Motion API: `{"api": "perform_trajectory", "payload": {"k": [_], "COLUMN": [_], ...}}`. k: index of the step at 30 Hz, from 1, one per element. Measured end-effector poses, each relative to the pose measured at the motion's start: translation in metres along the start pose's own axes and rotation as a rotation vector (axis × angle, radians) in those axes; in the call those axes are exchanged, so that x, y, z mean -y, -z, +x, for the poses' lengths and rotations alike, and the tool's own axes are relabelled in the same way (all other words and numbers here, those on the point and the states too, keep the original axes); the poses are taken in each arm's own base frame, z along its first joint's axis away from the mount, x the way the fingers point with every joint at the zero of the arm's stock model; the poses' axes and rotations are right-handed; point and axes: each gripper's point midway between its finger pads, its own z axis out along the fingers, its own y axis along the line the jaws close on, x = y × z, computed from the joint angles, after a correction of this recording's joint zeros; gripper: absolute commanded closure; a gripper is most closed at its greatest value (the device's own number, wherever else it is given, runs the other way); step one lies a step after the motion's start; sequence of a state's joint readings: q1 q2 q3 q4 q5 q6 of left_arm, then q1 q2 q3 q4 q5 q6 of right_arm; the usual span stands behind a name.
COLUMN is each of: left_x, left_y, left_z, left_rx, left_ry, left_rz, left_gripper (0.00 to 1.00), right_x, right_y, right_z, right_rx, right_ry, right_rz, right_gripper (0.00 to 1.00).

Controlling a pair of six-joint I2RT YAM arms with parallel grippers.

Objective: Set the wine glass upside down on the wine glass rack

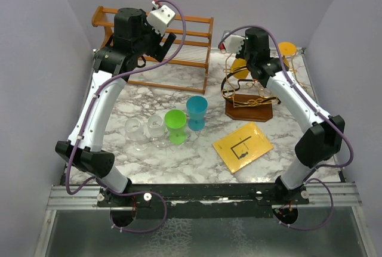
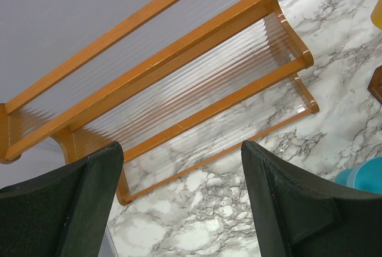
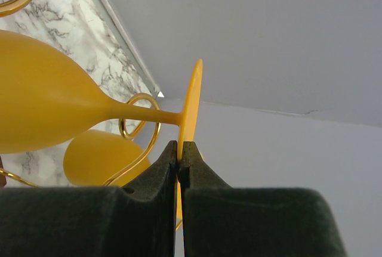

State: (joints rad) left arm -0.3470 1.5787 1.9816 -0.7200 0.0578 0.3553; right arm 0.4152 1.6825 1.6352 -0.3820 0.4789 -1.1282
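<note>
The right gripper is seen pressed together on the edge of the foot of the yellow wine glass, which is held at the far right against a gold curl of the wine glass rack. Whether the stem is seated in that curl cannot be told. A second yellow glass is partly hidden behind the fingers. The left gripper is held spread and empty over the wooden shelf.
</note>
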Motion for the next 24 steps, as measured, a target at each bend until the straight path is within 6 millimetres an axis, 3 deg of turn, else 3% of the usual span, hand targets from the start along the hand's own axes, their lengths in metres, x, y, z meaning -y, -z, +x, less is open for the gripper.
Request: {"api": "perform_trajectory", "payload": {"k": [24], "left_x": [0.002], "left_y": [0.000], "left_z": [0.005], "left_rx": [-0.006], "left_ry": [-0.003], "left_rz": [0.003], "left_gripper": [0.17], "right_x": [-0.006], "right_y": [0.014], "right_z": [0.019], "right_rx": [-0.075], "right_ry": [0.003], "right_rz": [-0.021], "right_gripper": [0.99]}}
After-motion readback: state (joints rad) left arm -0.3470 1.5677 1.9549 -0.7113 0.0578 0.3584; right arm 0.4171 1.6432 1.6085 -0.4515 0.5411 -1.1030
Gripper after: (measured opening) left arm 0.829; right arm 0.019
